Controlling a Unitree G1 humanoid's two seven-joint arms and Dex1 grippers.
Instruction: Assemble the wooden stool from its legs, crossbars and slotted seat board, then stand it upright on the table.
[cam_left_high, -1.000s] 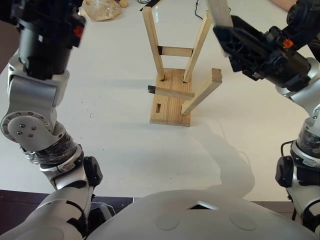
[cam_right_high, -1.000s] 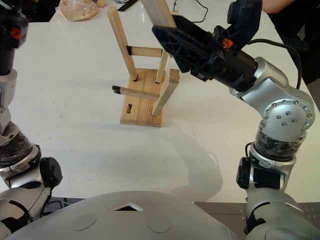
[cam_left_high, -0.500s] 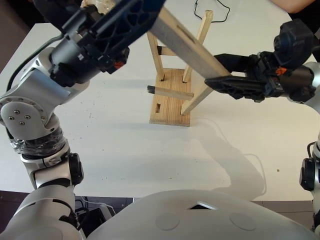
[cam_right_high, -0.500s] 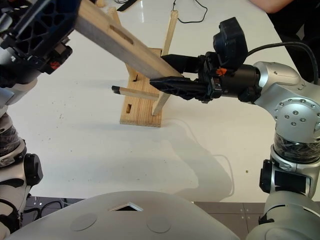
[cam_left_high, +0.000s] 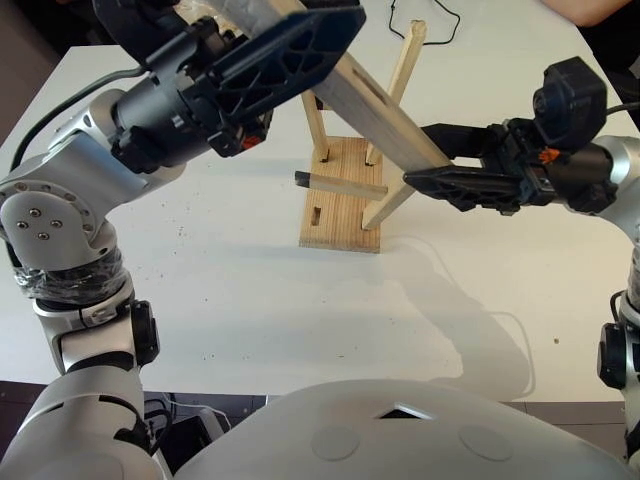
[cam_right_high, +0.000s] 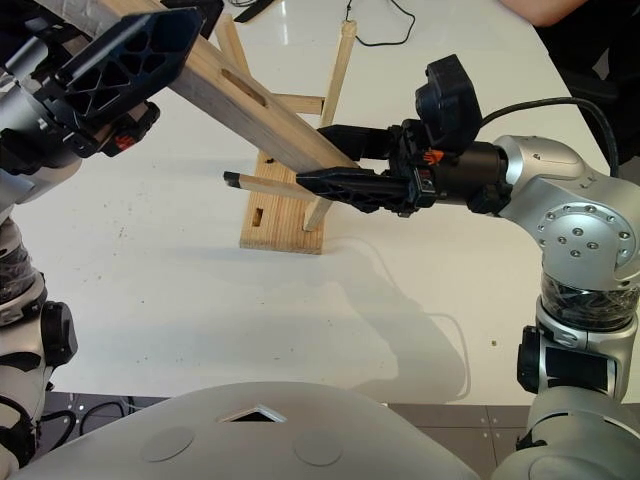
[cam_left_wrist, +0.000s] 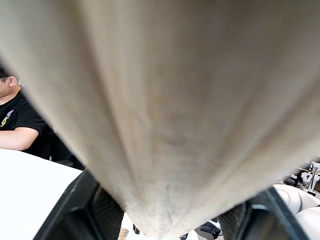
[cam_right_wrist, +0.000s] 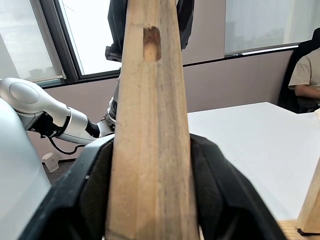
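Leg (cam_left_high: 380, 110) — slot (cam_right_wrist: 151, 43) plain from right wrist — pinched by left gripper (cam_left_high: 325, 50), right gripper (cam_left_high: 418, 155)

Bright light, soft shadows on table (cam_left_high: 210, 290)

leg (cam_left_high: 385, 112) slanting over stool (cam_left_high: 340, 215), free passage over near table (cam_left_high: 230, 300)

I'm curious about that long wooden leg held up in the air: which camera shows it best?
The right eye view: the leg shows lengthwise, slot included. The right wrist view looks along it; the left wrist view sits right against its face.
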